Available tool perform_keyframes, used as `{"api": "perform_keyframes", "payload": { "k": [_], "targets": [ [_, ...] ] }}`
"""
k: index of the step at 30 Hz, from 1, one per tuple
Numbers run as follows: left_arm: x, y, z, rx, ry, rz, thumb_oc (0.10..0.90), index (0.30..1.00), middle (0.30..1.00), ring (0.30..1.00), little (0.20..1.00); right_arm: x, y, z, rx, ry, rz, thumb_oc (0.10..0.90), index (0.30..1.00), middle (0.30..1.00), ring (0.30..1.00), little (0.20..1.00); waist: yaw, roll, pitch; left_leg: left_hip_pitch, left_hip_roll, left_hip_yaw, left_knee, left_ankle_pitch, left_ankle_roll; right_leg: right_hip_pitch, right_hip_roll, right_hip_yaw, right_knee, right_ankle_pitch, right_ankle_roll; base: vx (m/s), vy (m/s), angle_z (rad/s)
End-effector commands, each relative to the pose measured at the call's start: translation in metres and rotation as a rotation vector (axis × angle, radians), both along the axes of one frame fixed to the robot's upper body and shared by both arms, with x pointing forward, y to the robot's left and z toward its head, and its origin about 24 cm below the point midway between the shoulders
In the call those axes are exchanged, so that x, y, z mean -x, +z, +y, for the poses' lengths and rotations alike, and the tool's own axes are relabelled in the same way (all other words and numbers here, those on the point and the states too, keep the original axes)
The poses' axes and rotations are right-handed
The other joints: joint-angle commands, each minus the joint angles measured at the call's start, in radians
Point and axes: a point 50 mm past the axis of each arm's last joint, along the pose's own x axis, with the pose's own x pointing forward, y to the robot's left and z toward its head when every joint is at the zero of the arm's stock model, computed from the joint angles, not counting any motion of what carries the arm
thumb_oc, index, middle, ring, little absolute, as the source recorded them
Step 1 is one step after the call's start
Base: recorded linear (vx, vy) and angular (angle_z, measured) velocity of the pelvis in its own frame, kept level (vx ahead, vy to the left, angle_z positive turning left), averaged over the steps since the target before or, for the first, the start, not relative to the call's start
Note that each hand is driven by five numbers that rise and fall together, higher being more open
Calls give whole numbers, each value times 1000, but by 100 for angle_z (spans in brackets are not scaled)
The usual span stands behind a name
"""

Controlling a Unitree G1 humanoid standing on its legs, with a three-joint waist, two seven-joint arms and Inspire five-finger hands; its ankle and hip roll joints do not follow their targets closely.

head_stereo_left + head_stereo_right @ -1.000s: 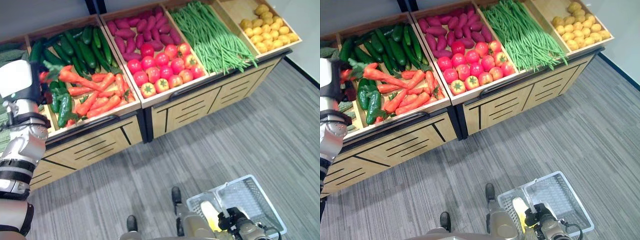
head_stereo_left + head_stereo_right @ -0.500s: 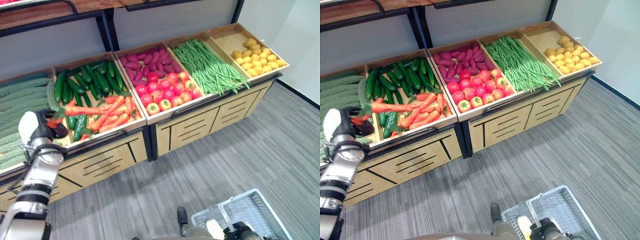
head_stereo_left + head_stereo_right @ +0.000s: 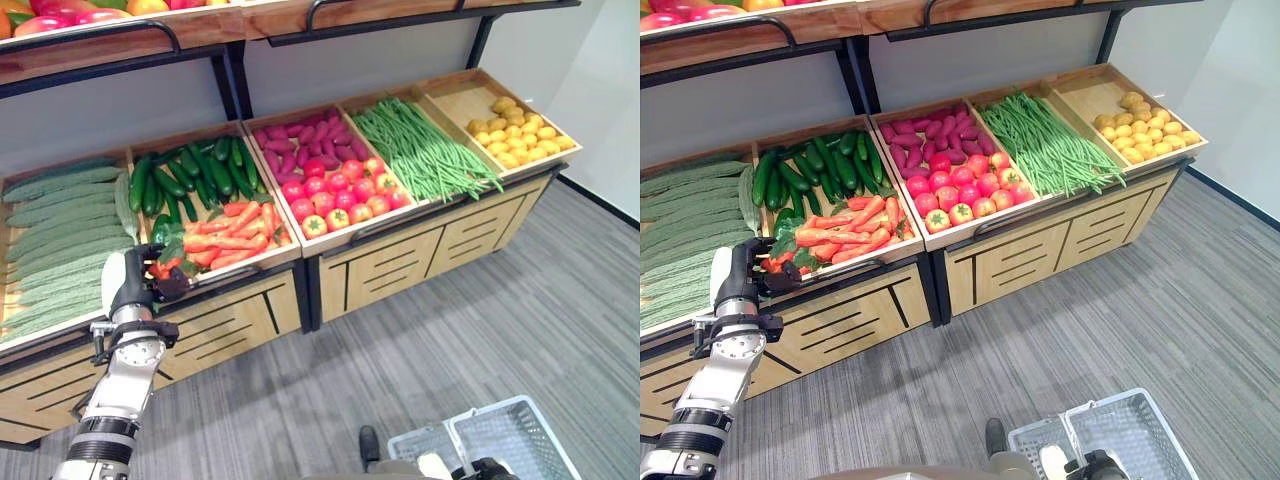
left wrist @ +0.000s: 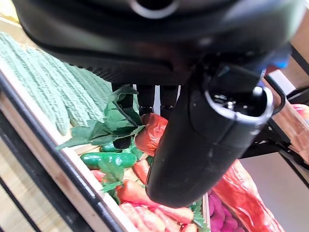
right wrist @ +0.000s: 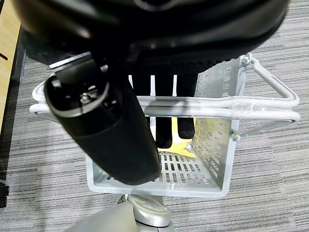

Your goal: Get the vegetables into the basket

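Your left hand is clenched on a carrot, leafy top beside its fingers, just above the carrot bin. Your right hand grips the basket handles, corn inside.

A long orange carrot with leafy green top lies level across the heap of orange carrots in the wooden display crate — leaf end gripped in the curled fingers of the left hand. Low down, the pale grey perforated plastic basket with wire handles hangs from the right hand — something yellow inside.
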Motion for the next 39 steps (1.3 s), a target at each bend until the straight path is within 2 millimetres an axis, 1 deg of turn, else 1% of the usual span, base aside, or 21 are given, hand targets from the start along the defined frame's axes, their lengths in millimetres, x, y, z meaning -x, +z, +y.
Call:
{"api": "perform_keyframes", "payload": {
  "k": [1, 6, 8, 10, 12, 13, 14, 15, 16, 17, 19, 20, 21, 22, 24, 27, 30, 35, 37, 38, 39],
  "targets": [
    [-20, 71, 3, -162, -64, -268, 400, 300, 300, 300, 300, -15, 1, 4, -3, 34, -40, 400, 300, 300, 300, 300, -15, -34, -31, -23, -53, -29, 40, -46, 40, 56, -121, 15, 63, -127, 140, -18, 67, 2],
    [-27, 78, -3, -179, -99, -280, 400, 300, 300, 300, 300, -18, 4, 1, 5, 23, -56, 400, 300, 300, 300, 300, -27, -48, -10, -39, -73, -18, 80, -72, 58, 30, -135, 38, 80, -114, 151, -54, 87, -2],
    [-33, 83, -10, -191, -126, -289, 400, 300, 300, 300, 300, -17, 5, -4, 19, 21, -59, 400, 300, 300, 300, 300, -42, -60, 20, -72, -92, -3, 141, -101, 74, 5, -147, 60, 84, -94, 158, -106, 118, -16],
    [-36, 84, -13, -192, -133, -296, 400, 300, 300, 300, 300, -21, 7, -6, 25, 17, -77, 400, 300, 300, 300, 300, -62, -64, 45, -92, -105, 25, 160, -113, 86, -33, -153, 86, 85, -61, 174, -125, 112, -32],
    [-37, 86, -13, -197, -134, -301, 400, 300, 300, 300, 300, -26, 8, -4, 18, 12, -101, 400, 300, 300, 300, 300, -64, -62, 61, -96, -106, 77, 161, -123, 92, -75, -151, 107, 87, -23, 199, -99, 84, -40],
    [-36, 86, -12, -201, -130, -303, 400, 300, 300, 300, 300, -28, 8, -2, 12, 9, -113, 400, 300, 300, 300, 300, -63, -61, 66, -92, -102, 107, 154, -120, 90, -94, -153, 97, 90, -6, 203, -97, 34, -90],
    [-35, 88, -10, -205, -125, -311, 400, 300, 300, 300, 300, -33, 9, 0, 7, 20, -126, 400, 300, 300, 300, 300, -57, -61, 74, -92, -95, 139, 148, -108, 88, -124, -157, 62, 103, 13, 196, -108, 12, -134],
    [-34, 89, -9, -209, -120, -311, 400, 300, 300, 300, 300, -35, 9, 2, 6, 27, -136, 400, 300, 300, 300, 300, -46, -51, 81, -87, -80, 164, 148, -108, 87, -130, -165, -9, 116, -7, 190, -137, 10, -159],
    [-33, 91, -7, -216, -113, -317, 400, 300, 300, 300, 300, -37, 9, 5, 4, 37, -139, 400, 300, 300, 300, 300, -29, -42, 87, -85, -64, 197, 143, -97, 85, -132, -187, -108, 139, -31, 177, -139, 39, -132],
    [-32, 93, -7, -221, -112, -322, 400, 300, 300, 300, 300, -39, 9, 7, 2, 47, -144, 400, 300, 300, 300, 300, -27, -33, 89, -85, -53, 213, 134, -85, 81, -121, -193, -145, 165, -57, 165, -139, 17, -117],
    [-32, 94, -7, -228, -113, -325, 400, 300, 300, 300, 300, -40, 9, 8, -2, 55, -146, 400, 300, 300, 300, 300, -28, -31, 89, -80, -48, 228, 118, -73, 78, -106, -189, -151, 182, -75, 160, -86, -18, -97],
    [-31, 98, -7, -233, -113, -341, 400, 300, 300, 300, 300, -43, 9, 10, -2, 63, -153, 400, 300, 300, 300, 300, -11, -33, 75, -87, -40, 268, 108, -56, 71, -64, -191, -193, 187, -95, 156, -71, -41, -49],
    [-31, 98, -7, -233, -113, -341, 400, 300, 300, 300, 300, -42, 9, 10, -2, 63, -153, 400, 300, 300, 300, 300, -10, -33, 76, -86, -40, 269, 107, -56, 71, -61, -191, -192, 184, -93, 156, -79, -90, -29],
    [-30, 98, -5, -232, -105, -344, 400, 300, 300, 300, 300, -47, 10, 11, -2, 79, -160, 400, 300, 300, 300, 300, -9, -38, 63, -88, -31, 291, 92, -39, 57, -51, -181, -196, 130, -76, 160, 13, -90, -37],
    [-31, 97, -7, -224, -116, -339, 400, 300, 300, 300, 300, -45, 10, 10, 1, 88, -156, 400, 300, 300, 300, 300, -8, -45, 49, -82, -28, 298, 94, -35, 48, -39, -169, -196, 106, -66, 158, 43, -91, -51],
    [-30, 91, -10, -206, -132, -321, 400, 300, 300, 300, 300, -41, 9, 9, 5, 90, -142, 400, 300, 300, 300, 300, -13, -45, 35, -67, -16, 300, 100, -42, 40, -16, -154, -201, 90, -74, 151, 121, -98, -36],
    [-31, 87, -13, -188, -147, -307, 400, 300, 300, 300, 300, -41, 12, 3, 20, 84, -152, 400, 300, 300, 300, 300, -30, -34, 29, -51, -2, 294, 98, -39, 25, 13, -128, -208, 61, -88, 141, 94, -102, 3],
    [-36, 88, -24, -165, -188, -321, 400, 300, 300, 300, 300, -40, 14, -3, 34, 56, -164, 400, 300, 300, 300, 300, -44, -11, 30, -54, 21, 292, 62, 3, 1, 15, -104, -206, 39, -95, 133, 28, -70, 0],
    [-39, 88, -34, -131, -230, -335, 400, 300, 300, 300, 300, -37, 14, -6, 44, 36, -159, 400, 300, 300, 300, 300, -51, 1, 33, -61, 43, 290, 56, 17, -16, 10, -85, -201, 40, -109, 122, 57, -126, 7],
    [-40, 87, -37, -117, -242, -336, 400, 300, 300, 300, 300, -36, 14, -8, 48, 24, -159, 400, 300, 300, 300, 300, -55, 5, 36, -68, 52, 287, 67, 14, -21, 6, -77, -197, 47, -120, 117, 82, -177, 5],
    [-42, 86, -43, -89, -269, -340, 400, 300, 300, 300, 300, -37, 16, -12, 55, 15, -167, 400, 300, 300, 300, 300, -59, 5, 48, -87, 64, 274, 125, 4, -27, 11, -64, -191, 55, -139, 101, 70, -233, 9]
  ]
}}
